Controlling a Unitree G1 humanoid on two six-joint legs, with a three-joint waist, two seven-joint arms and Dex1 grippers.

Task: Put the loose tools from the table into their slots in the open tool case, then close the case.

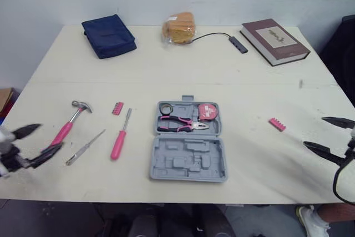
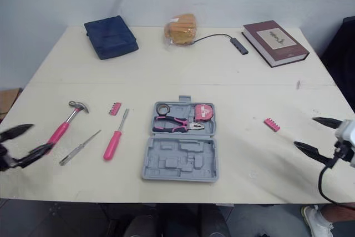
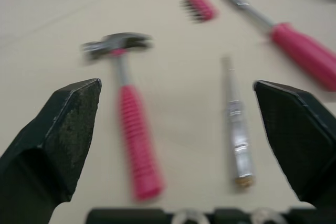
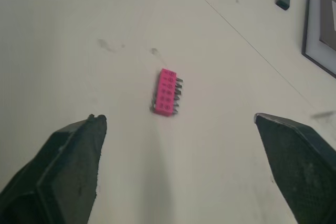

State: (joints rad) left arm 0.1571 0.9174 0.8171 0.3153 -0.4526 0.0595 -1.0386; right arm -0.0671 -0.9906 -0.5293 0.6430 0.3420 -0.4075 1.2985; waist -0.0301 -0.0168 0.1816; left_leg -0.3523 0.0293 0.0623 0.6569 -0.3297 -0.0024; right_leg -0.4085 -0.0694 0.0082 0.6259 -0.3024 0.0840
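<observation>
Cream tabletop [image 1: 233, 76] against a pale wall, pretty ordinary setup. Both sets of jaws are spread wide with nothing in them. The left gripper [image 1: 49, 137] hovers at the table's left edge, right by the handle end of the pink-handled hammer [image 1: 69, 123]. From its wrist view, the hammer and a thin silvery screwdriver [image 1: 85, 147] lie just ahead of the fingers. The right gripper [image 1: 315, 131] hangs over the right edge, with a pink bit strip [image 1: 277, 124] on the table a little way in front of it, not touching.

Moving inward from the left side, there's a pink-handled screwdriver [image 1: 119, 137] lying beside the silvery one, and a second pink bit strip [image 1: 117, 108] just beyond its tip. The grey tool case [image 1: 188, 164] sits open in the middle near the front edge. Its far half already holds pliers [image 1: 183, 124], a red tape measure [image 1: 208, 111] and a small roll [image 1: 165, 107]. The near half is bare moulded slots.

Along the back are a navy pouch [image 1: 109, 36], a bagged orange-ish bundle [image 1: 179, 29], a small hub on a cable [image 1: 238, 44] and a maroon book [image 1: 274, 41].
</observation>
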